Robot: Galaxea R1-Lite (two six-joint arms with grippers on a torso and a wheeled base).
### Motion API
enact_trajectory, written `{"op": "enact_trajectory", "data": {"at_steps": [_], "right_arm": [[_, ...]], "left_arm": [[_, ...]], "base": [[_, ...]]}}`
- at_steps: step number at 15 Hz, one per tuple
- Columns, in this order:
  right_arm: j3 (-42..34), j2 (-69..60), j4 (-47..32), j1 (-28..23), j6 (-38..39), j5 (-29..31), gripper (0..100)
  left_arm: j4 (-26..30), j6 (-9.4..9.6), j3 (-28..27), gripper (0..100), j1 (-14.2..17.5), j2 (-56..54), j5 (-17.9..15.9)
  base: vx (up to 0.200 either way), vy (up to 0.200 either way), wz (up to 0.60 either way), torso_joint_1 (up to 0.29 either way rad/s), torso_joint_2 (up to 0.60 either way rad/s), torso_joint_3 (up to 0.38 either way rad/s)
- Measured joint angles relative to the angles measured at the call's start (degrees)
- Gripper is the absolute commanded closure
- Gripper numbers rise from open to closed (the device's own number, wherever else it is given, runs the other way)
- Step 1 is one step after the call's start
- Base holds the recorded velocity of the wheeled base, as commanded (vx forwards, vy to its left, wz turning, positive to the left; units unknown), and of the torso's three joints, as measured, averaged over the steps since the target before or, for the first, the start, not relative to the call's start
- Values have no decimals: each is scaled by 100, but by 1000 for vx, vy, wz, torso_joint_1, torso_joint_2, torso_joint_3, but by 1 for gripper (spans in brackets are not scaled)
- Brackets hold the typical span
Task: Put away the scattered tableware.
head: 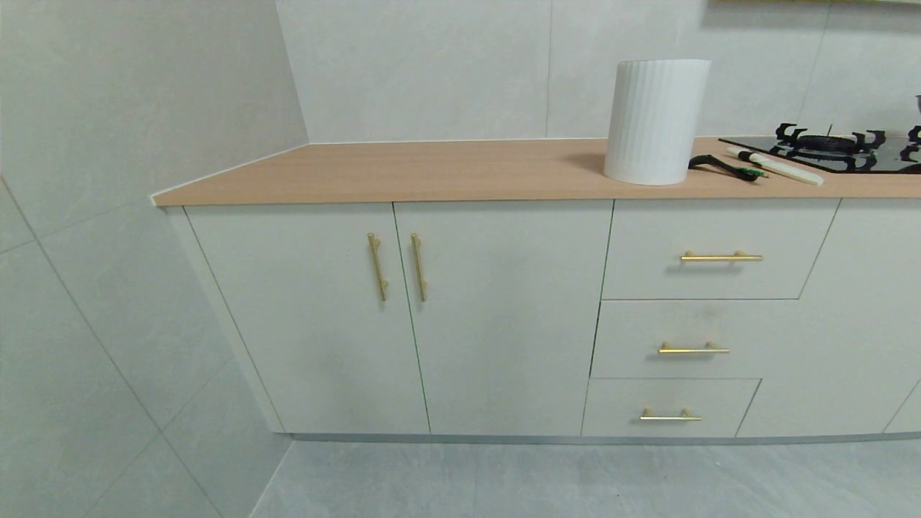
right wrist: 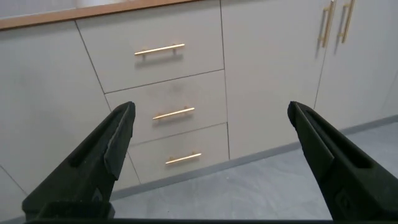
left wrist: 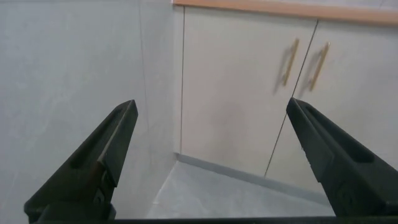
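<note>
At the upper right, a black utensil (head: 722, 167) and a white utensil (head: 777, 166) lie on the table (head: 432, 173), just beside a tall white pot (head: 653, 122). The left tool (left wrist: 211, 109) and the right tool (right wrist: 211, 109) are both spread wide.

white ribbed holder (head: 655, 122) upright on counter (head: 432, 173) | black utensil (head: 723, 167), white utensil (head: 777, 165) lying beside it | hob (head: 827, 147) adjacent
</note>
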State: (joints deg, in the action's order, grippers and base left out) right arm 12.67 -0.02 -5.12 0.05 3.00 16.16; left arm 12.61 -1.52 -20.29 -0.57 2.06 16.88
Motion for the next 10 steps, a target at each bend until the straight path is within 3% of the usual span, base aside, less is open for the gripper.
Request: {"op": "enact_trajectory", "data": {"at_steps": [2, 4, 6, 8, 10], "right_arm": [[-567, -7, 580, 2, -27, -267, 0], [-1078, -11, 1051, 2, -18, -763, 0], [-1218, -13, 692, 2, -21, -1036, 0], [-1237, -13, 563, 5, -137, -1488, 0], [-1256, -13, 545, 5, -213, -1557, 0]], "left_arm": [[-32, 99, 430, 0, 62, -118, -334], [-301, 115, 850, 0, 78, -182, -1142], [-858, 121, 1313, 0, 82, -195, -1801], [-1448, 196, 1775, 0, 84, -201, -2139], [-1560, 215, 1963, 0, 82, -204, -2246]], "base": [[0, 0, 0, 0, 0, 0], [0, 0, 0, 0, 0, 0], [0, 0, 0, 0, 0, 0], [0, 0, 0, 0, 0, 0], [0, 0, 0, 0, 0, 0]]}}
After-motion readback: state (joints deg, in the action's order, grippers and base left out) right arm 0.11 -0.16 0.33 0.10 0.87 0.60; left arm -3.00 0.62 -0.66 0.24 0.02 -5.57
